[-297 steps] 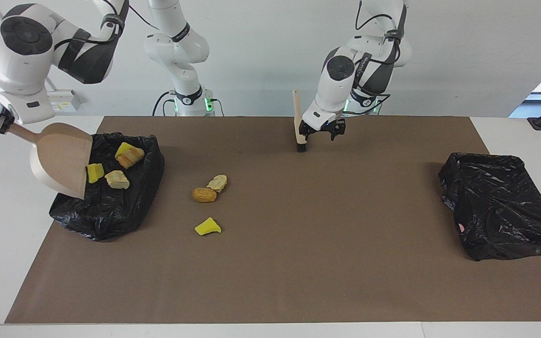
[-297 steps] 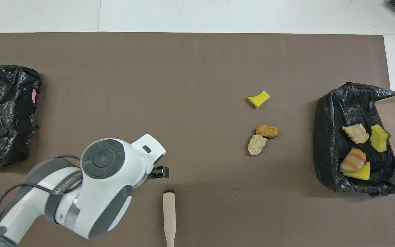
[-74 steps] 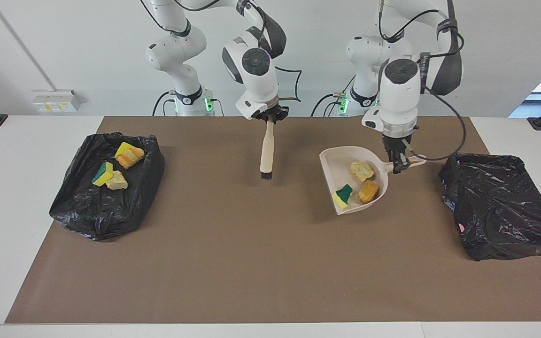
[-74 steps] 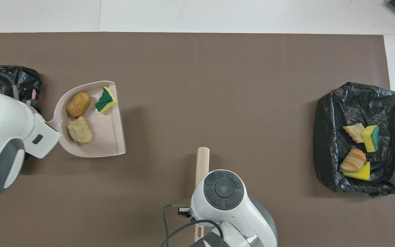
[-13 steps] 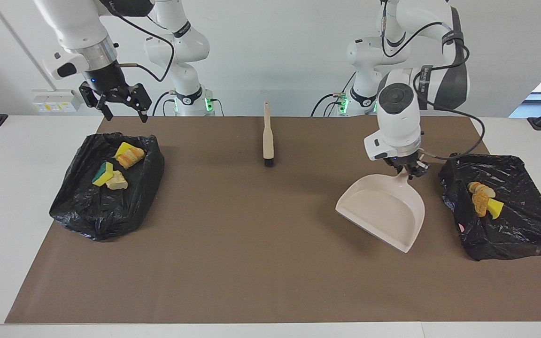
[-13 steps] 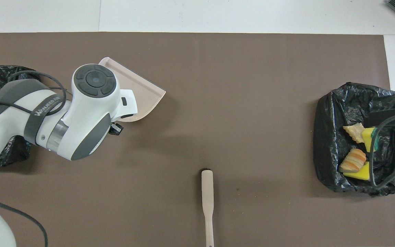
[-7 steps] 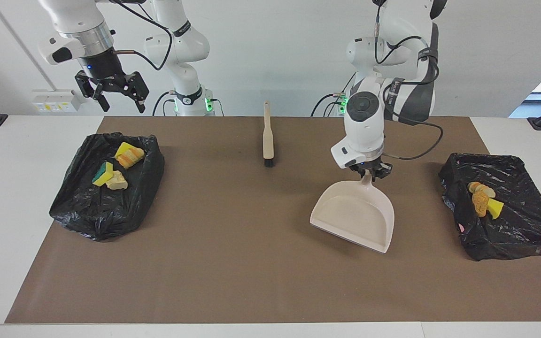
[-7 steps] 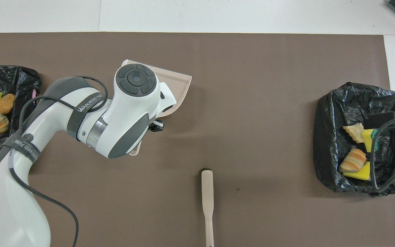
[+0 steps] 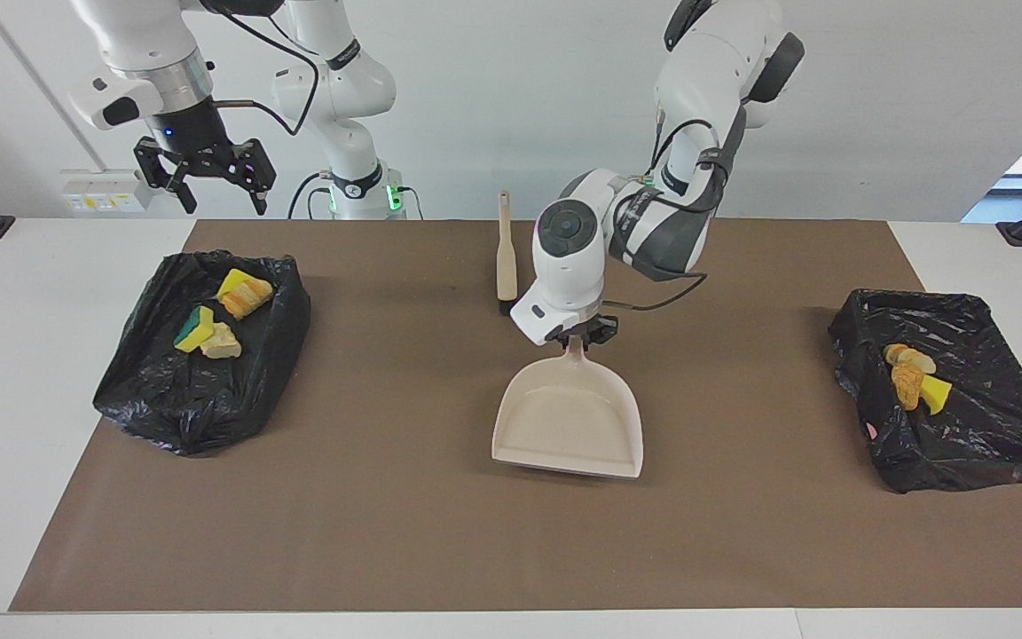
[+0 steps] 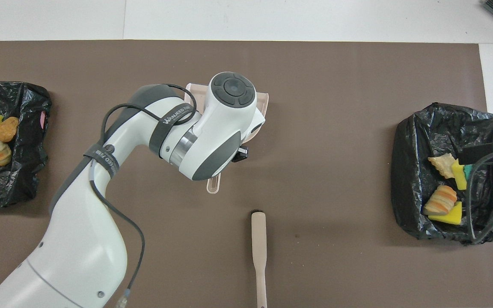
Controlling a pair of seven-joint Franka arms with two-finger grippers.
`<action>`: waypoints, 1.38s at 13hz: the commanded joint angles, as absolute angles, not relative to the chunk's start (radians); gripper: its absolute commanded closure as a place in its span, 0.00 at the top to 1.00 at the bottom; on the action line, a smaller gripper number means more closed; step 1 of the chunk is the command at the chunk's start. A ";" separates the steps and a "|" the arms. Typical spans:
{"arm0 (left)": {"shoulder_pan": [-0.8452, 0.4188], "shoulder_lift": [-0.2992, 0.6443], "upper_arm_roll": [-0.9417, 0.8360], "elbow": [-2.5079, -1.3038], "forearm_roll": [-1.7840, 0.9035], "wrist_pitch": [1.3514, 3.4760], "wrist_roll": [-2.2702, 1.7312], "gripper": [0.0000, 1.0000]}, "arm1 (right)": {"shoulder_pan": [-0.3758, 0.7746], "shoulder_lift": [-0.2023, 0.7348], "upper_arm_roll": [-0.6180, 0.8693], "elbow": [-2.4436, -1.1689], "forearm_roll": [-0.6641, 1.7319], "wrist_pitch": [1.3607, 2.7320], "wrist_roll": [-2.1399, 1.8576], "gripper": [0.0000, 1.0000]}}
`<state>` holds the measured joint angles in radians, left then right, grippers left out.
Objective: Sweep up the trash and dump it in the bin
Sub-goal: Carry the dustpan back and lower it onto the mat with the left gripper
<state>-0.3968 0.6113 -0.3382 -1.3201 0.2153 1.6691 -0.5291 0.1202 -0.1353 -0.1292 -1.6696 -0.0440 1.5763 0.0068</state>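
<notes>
Right now my left gripper (image 9: 576, 335) is clamped tight on the handle of the beige dustpan (image 9: 569, 420), over the middle of the brown mat (image 9: 440, 532). The pan hangs from that grip with its handle toward my bases and its wide mouth pointing away from them, and its inside is bare. None of the trash lies in or beside the pan: all of it sits well apart from it, in the two black bags at the ends of the mat. The bag at my left arm's end (image 9: 963, 444) holds three scraps (image 9: 912, 376): a yellow sponge chunk, an orange-brown lump and a striped tan lump, bunched together and touching. The bag at my right arm's end (image 9: 183, 399) holds four scraps (image 9: 220, 315): a striped orange lump on a yellow chunk, and nearby a yellow-and-green sponge chunk touching a pale beige lump. The beige brush (image 9: 506, 257) lies flat on the mat, nearer to my bases than the dustpan, its dark bristle tip pointing toward the pan's handle without touching it. My right gripper (image 9: 219, 197) waits high in the air, above the right-end bag, its fingers spread wide apart and holding nothing.
</notes>
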 commanded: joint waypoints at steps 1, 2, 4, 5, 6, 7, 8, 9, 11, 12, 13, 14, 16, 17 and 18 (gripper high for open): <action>-0.457 0.681 -0.285 -1.200 0.202 1.617 -0.549 0.00 | 0.115 -0.152 -0.127 -1.683 -0.049 1.568 -0.021 1.00; -0.462 0.693 -0.287 -1.203 0.199 1.621 -0.552 0.00 | 0.115 -0.152 -0.126 -1.684 -0.049 1.568 -0.021 1.00; -0.466 0.696 -0.287 -1.218 0.163 1.624 -0.552 0.00 | 0.115 -0.152 -0.126 -1.684 -0.049 1.568 -0.020 1.00; -0.468 0.696 -0.287 -1.227 0.158 1.634 -0.552 0.00 | 0.115 -0.152 -0.126 -1.683 -0.049 1.568 -0.020 1.00; -0.466 0.695 -0.287 -1.242 0.158 1.650 -0.552 0.00 | 0.115 -0.150 -0.126 -1.684 -0.049 1.568 -0.020 1.00; -0.462 0.695 -0.285 -1.243 0.156 1.651 -0.551 0.00 | 0.115 -0.152 -0.126 -1.684 -0.049 1.568 -0.021 1.00; -0.460 0.693 -0.285 -1.243 0.158 1.637 -0.548 0.05 | 0.115 -0.152 -0.126 -1.683 -0.049 1.568 -0.020 1.00; -0.459 0.693 -0.285 -1.244 0.160 1.638 -0.548 0.31 | 0.115 -0.152 -0.126 -1.684 -0.049 1.568 -0.020 1.00; -0.454 0.693 -0.284 -1.246 0.166 1.649 -0.546 0.92 | 0.115 -0.152 -0.126 -1.683 -0.049 1.568 -0.021 1.00; -0.454 0.689 -0.282 -1.246 0.172 1.655 -0.545 1.00 | 0.115 -0.152 -0.126 -1.683 -0.049 1.568 -0.020 1.00; -0.451 0.677 -0.281 -1.246 0.172 1.654 -0.540 1.00 | 0.115 -0.152 -0.126 -1.683 -0.049 1.568 -0.021 1.00; -0.439 0.649 -0.281 -1.250 0.172 1.657 -0.535 1.00 | 0.115 -0.150 -0.126 -1.684 -0.049 1.568 -0.020 1.00; -0.387 0.522 -0.279 -1.378 0.166 1.655 -0.537 1.00 | 0.117 -0.152 -0.126 -1.683 -0.049 1.568 -0.020 1.00; -0.361 0.464 -0.278 -1.435 0.164 1.651 -0.538 1.00 | 0.115 -0.152 -0.126 -1.683 -0.049 1.568 -0.021 1.00; -0.332 0.410 -0.272 -1.486 0.164 1.655 -0.540 1.00 | 0.117 -0.150 -0.126 -1.683 -0.049 1.568 -0.020 1.00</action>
